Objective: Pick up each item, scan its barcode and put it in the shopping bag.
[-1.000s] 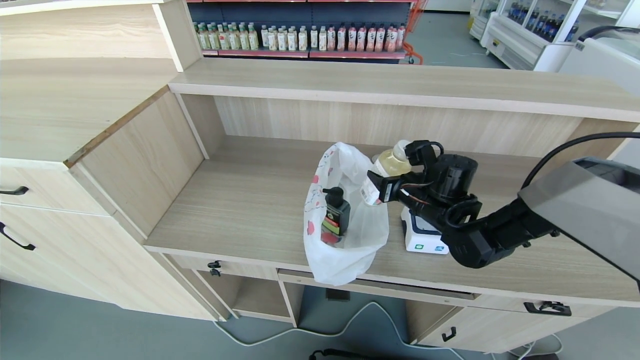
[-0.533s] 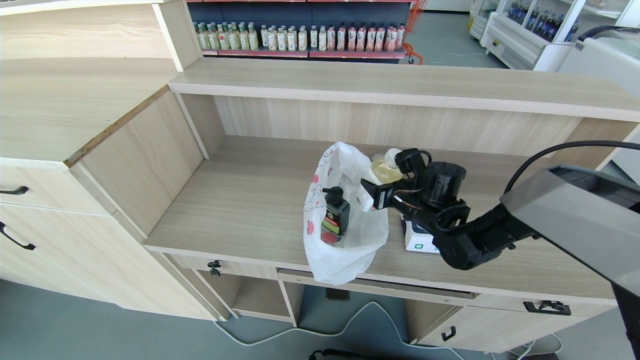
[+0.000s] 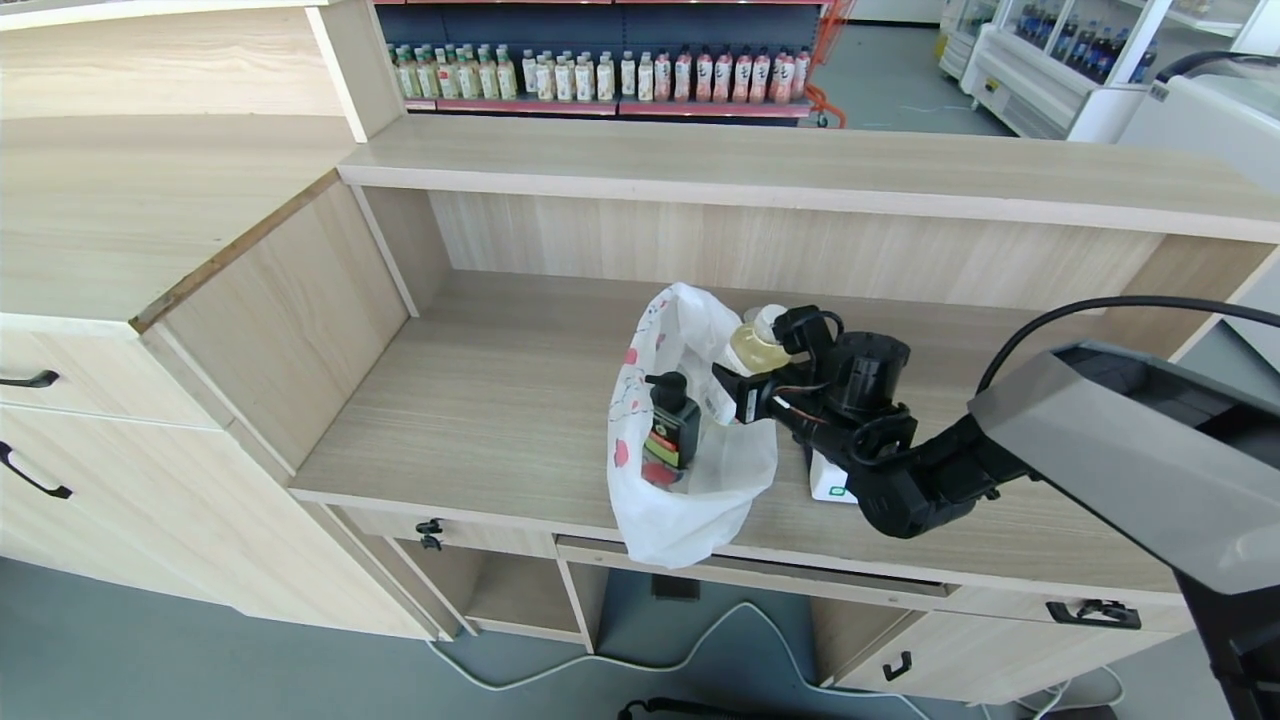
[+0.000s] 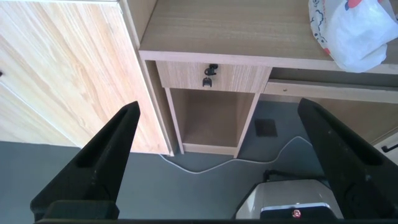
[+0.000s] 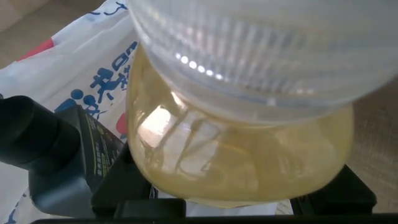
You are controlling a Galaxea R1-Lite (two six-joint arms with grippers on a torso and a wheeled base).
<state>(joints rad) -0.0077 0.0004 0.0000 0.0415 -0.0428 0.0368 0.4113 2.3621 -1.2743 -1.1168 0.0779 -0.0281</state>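
The right claw (image 3: pixel 765 362) is clenched around a bottle (image 3: pixel 752 348) of pale yellow liquid with a white cap. It grips the bottle across the body, so the bottle tilts with its cap towards the back of the desk (image 3: pixel 480 400). The bottle's lower end sits right at the open mouth of the white shopping bag (image 3: pixel 690 500), on the bag's right-hand rim. The bag stands at the front edge of the desk, and its belly bulges a little over that edge. Inside it a dark pump bottle (image 3: pixel 672 430) stands upright. A small white scanner (image 3: pixel 828 482) rests on the desk just beside the bag, partly hidden behind the right arm. The left claw (image 4: pixel 217 107) is held above the height of the desk top in front of the desk with its fingers spread wide and nothing between them. It faces a drawer (image 4: pixel 186 76) with a black handle and the open cubby (image 4: pixel 214 127) below it.
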